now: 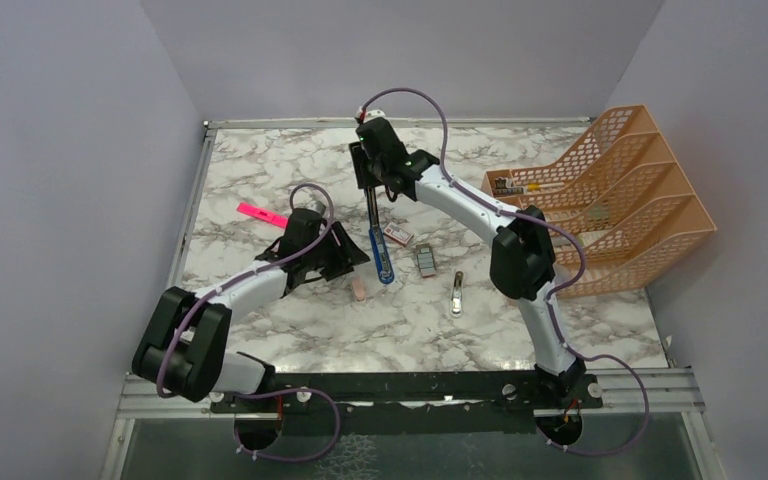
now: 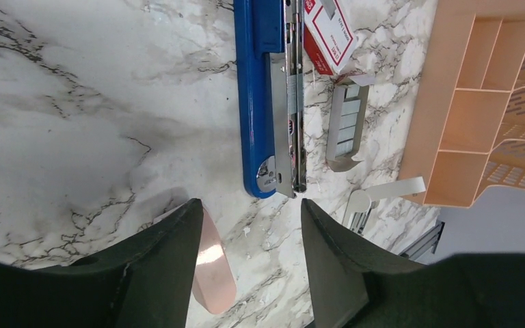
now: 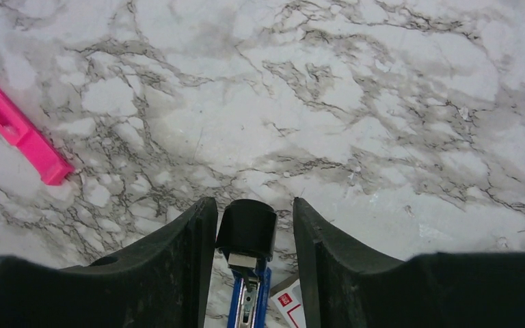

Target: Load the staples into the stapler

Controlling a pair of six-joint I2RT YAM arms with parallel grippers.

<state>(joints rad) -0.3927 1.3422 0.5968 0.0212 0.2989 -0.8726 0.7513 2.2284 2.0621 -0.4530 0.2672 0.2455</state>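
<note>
The blue stapler (image 1: 382, 256) lies open on the marble, its silver rail (image 2: 292, 102) bared. Its black arm (image 1: 371, 208) rises to my right gripper (image 1: 367, 180). In the right wrist view the arm's black end (image 3: 246, 229) sits between the jaws of that gripper (image 3: 254, 208); it touches the left finger, with a thin gap on the right. The grey staples (image 1: 426, 261) (image 2: 347, 121) lie right of the stapler, beside the red-and-white box (image 1: 397, 234) (image 2: 328, 31). My left gripper (image 1: 352, 262) (image 2: 249, 212) is open and empty, just short of the stapler's blue tip.
A pink eraser (image 1: 358, 288) (image 2: 208, 263) lies on the marble below my left gripper's open jaws. A pink marker (image 1: 261, 214) (image 3: 17, 126) lies at the left. A small silver tool (image 1: 457, 293) (image 2: 376, 195) lies near the staples. An orange mesh file tray (image 1: 610, 195) stands at the right.
</note>
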